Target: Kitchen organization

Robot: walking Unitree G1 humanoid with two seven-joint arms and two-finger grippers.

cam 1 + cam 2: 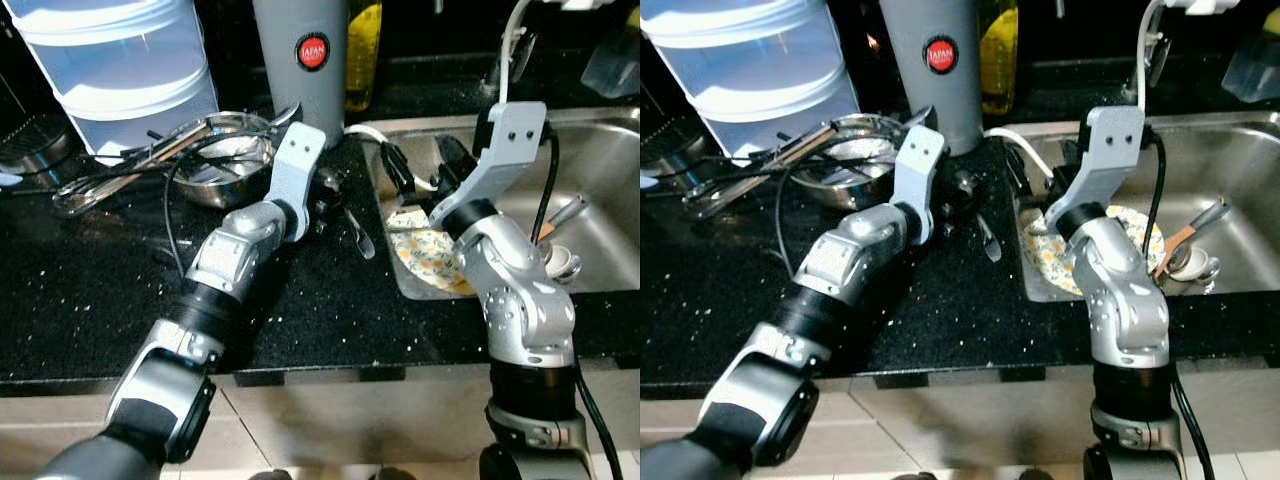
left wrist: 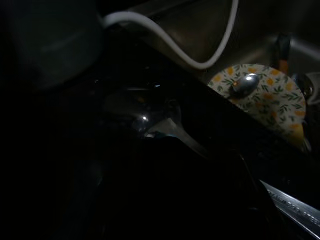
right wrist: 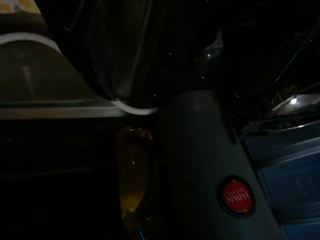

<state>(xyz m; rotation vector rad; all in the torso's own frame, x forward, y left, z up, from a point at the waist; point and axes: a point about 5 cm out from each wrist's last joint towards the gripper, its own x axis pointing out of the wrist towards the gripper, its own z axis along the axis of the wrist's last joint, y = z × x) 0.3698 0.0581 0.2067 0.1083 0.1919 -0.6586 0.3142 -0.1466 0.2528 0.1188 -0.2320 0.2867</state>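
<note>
Grey flask [image 1: 300,60] behind metal bowl [image 1: 228,165]

Metal spoon [image 1: 358,236] flat on black counter [image 1: 90,290], nr sink [image 1: 600,180].

Plate [image 1: 1135,225] in sink [image 1: 1240,150]; spoon [image 1: 987,240] on counter [image 1: 720,300] left.

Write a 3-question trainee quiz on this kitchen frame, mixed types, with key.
1. True or false: the spoon lies on the black counter near the left gripper.
2. Where is the floral plate? A) in the sink B) on the counter C) in the metal bowl
3. Fill in: the red label on the grey canister reads ____.

Key: 1 true; 2 A; 3 JAPAN.
</note>
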